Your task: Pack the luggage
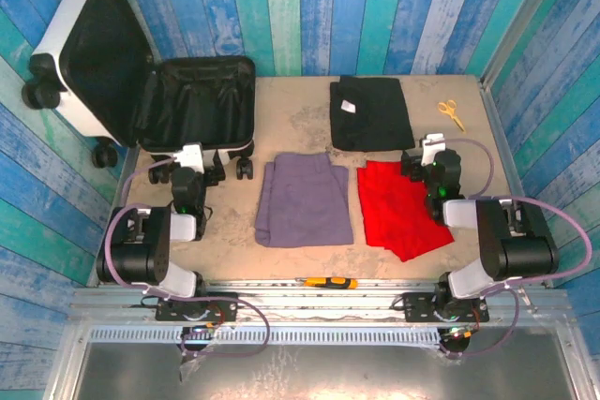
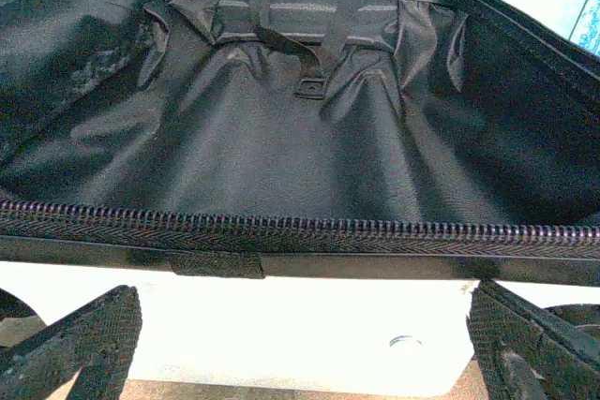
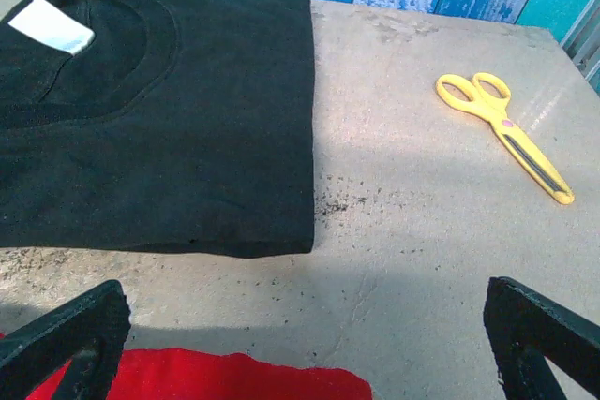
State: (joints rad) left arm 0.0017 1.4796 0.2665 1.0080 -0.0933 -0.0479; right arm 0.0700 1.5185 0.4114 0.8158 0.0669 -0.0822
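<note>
Black fabric lining faces up from the luggage [image 1: 192, 100], which lies open on the counter [image 1: 300, 128], to the left of and beyond the folded grey-purple garment [image 1: 305, 201]. Its white-shelled lid is raised and tilts away to the left, and its wheels are black. Left pincer [image 2: 300, 353]: left of the garment, at the luggage's near rim, fingers spread wide, holding nothing. Its wrist view looks over the zip edge into the lined half, where a strap with a buckle hangs at the back wall. Right pincer [image 3: 305, 344]: right of the garment, above the far edge of the red cloth [image 1: 398, 208], fingers spread wide, holding nothing. The red cloth lies just right of the garment, a narrow gap between them. Folded black shirt [image 1: 370, 111], white neck label showing, lies beyond the garment and slightly right. Yellow scissors [image 1: 451, 112] lie further right, apart from the shirt. An orange-and-black tool [image 1: 326, 282] lies nearer than the garment, at the counter's near edge.
</note>
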